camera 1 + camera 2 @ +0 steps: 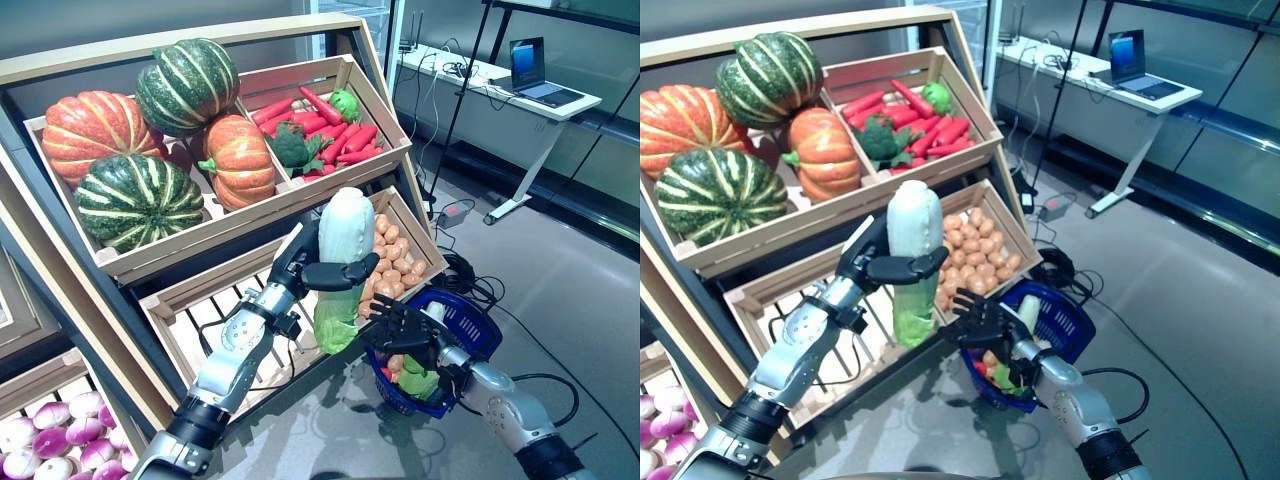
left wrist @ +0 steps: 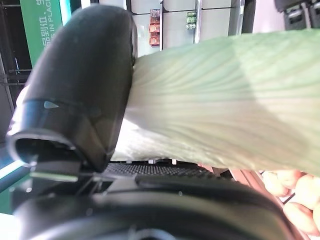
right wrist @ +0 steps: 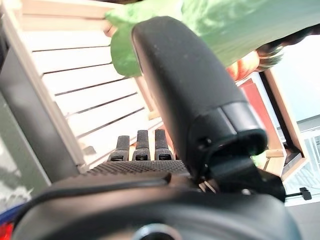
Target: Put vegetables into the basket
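My left hand [image 1: 312,266] is shut on a long white-and-green cabbage [image 1: 345,232], held upright in front of the lower crates with its leafy end down. The left wrist view shows the thumb [image 2: 80,90] pressed on the cabbage [image 2: 225,100]. Just below, my right hand [image 1: 405,326] is open with fingers spread toward the leafy end [image 3: 225,25]; whether it touches is unclear. Its straight fingers [image 3: 140,145] show in the right wrist view. The blue basket [image 1: 487,335] sits on the floor behind the right hand and holds some vegetables.
A slanted wooden stand holds pumpkins [image 1: 130,200], red peppers and broccoli [image 1: 320,125], and a crate of potatoes [image 1: 395,250]. An empty slatted crate [image 1: 200,320] is behind my left arm. Purple-white turnips [image 1: 60,440] lie lower left. A desk with a laptop [image 1: 530,65] stands far right.
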Robot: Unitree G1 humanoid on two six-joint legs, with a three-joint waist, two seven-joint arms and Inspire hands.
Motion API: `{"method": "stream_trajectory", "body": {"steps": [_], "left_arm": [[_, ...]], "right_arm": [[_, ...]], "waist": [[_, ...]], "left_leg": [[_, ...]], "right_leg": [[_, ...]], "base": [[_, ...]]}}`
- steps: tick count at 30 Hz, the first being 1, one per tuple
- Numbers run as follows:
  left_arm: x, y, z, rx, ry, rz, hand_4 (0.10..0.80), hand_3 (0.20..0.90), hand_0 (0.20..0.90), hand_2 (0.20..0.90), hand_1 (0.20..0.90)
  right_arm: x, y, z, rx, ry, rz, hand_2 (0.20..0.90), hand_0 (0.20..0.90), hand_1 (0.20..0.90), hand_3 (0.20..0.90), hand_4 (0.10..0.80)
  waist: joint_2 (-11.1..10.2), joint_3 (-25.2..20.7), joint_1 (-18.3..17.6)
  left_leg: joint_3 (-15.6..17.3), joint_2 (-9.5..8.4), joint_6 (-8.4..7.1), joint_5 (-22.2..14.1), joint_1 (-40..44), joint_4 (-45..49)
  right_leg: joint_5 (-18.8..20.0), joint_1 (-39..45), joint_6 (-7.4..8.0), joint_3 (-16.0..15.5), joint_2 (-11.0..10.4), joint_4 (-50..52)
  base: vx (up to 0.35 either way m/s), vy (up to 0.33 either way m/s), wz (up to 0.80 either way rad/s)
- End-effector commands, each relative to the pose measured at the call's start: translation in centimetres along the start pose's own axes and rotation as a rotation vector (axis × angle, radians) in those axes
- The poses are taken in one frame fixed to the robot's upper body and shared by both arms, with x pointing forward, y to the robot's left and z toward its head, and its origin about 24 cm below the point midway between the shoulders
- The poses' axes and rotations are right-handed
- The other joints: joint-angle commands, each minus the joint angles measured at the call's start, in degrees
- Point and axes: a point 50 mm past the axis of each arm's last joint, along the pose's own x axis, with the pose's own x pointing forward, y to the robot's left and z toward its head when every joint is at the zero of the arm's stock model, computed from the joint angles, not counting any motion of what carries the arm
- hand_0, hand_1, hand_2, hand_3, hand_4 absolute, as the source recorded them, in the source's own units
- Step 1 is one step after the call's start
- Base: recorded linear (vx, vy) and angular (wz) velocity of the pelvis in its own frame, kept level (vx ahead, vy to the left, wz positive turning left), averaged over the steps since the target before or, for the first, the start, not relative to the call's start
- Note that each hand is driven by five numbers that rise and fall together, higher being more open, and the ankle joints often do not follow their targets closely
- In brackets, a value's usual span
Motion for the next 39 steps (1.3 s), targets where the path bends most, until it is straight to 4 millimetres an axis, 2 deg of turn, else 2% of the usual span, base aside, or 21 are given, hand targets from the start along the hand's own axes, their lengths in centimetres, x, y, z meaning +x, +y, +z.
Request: {"method": "stream_trajectory", "body": {"steps": [1,6,10,18,25,29,34,39], "left_arm": [[2.0,0.4,4.5,0.025,-0.276,-0.015,0.4,0.3,0.3,0.3,0.3],[2.1,0.1,4.3,0.018,-0.267,-0.03,0.4,0.3,0.3,0.3,0.3],[2.2,0.1,4.0,0.011,-0.261,-0.045,0.4,0.3,0.3,0.3,0.3],[2.5,-0.3,3.9,-0.001,-0.265,-0.079,0.4,0.3,0.3,0.3,0.3],[2.7,-1.0,3.8,-0.018,-0.268,-0.121,0.4,0.3,0.3,0.3,0.3],[2.9,-1.2,3.9,-0.025,-0.275,-0.13,0.4,0.3,0.3,0.3,0.3],[3.1,-1.6,4.3,-0.033,-0.3,-0.137,0.4,0.3,0.3,0.3,0.3],[3.3,-1.8,4.5,-0.057,-0.306,-0.144,0.4,0.3,0.3,0.3,0.3]], "right_arm": [[1.5,4.1,7.0,0.018,-0.311,0.254,0.9,0.9,0.9,0.9,0.8],[1.8,5.3,7.7,0.053,-0.336,0.335,0.9,0.9,0.9,0.9,0.8],[2.0,6.3,8.7,0.015,-0.348,0.402,0.9,0.9,0.9,0.9,0.8],[2.3,7.4,9.2,0.003,-0.316,0.467,0.9,0.9,0.9,0.9,0.8],[3.2,8.9,7.7,0.093,-0.211,0.551,0.9,0.9,0.9,0.9,0.8],[3.7,9.0,7.0,0.094,-0.151,0.548,0.9,0.9,0.9,0.9,0.8],[4.4,8.5,4.9,0.102,-0.041,0.513,0.9,0.9,0.9,0.9,0.8],[5.0,8.6,4.7,0.191,-0.047,0.504,0.9,0.9,0.9,0.9,0.8]], "waist": [[-1.44,-2.22,0.17],[-1.43,-2.52,0.46],[-1.59,-2.55,0.69],[-1.76,-2.96,0.91],[-1.77,-3.33,1.3],[-1.82,-3.59,1.46],[-1.92,-3.8,1.79],[-1.86,-3.92,2.12]], "left_leg": [[-1.13,-0.11,0.56,-3.66,1.18,0.09],[-1.36,-0.13,0.63,-3.69,1.01,0.09],[-1.39,-0.05,0.55,-3.69,0.97,0.09],[-1.54,-0.02,0.5,-3.67,0.98,0.09],[-1.71,0.04,0.49,-3.61,1.11,0.09],[-1.83,0.02,0.47,-3.63,1.05,0.09],[-2.09,0.04,0.51,-3.55,1.08,0.09],[-2.46,0.01,0.52,-3.52,1.21,0.09]], "right_leg": [[0.4,0.65,-2.02,-0.77,-0.65,0.06],[0.41,0.51,-2.11,-0.83,-0.61,0.06],[0.44,0.44,-2.2,-0.88,-0.61,0.06],[0.5,0.48,-2.17,-0.84,-0.68,0.06],[0.48,0.67,-2.24,-0.99,-0.68,0.06],[0.44,0.65,-2.21,-1.11,-0.73,0.06],[0.44,0.77,-2.27,-1.23,-0.77,0.06],[0.44,1.0,-2.34,-1.4,-0.69,0.06]], "base": [[0.0,0.0,0.0],[0.0,0.0,0.0],[0.0,0.0,0.0],[0.0,0.0,0.0],[0.0,0.0,0.0],[0.0,0.0,0.0],[0.0,0.0,0.0],[0.0,0.0,0.0]]}}
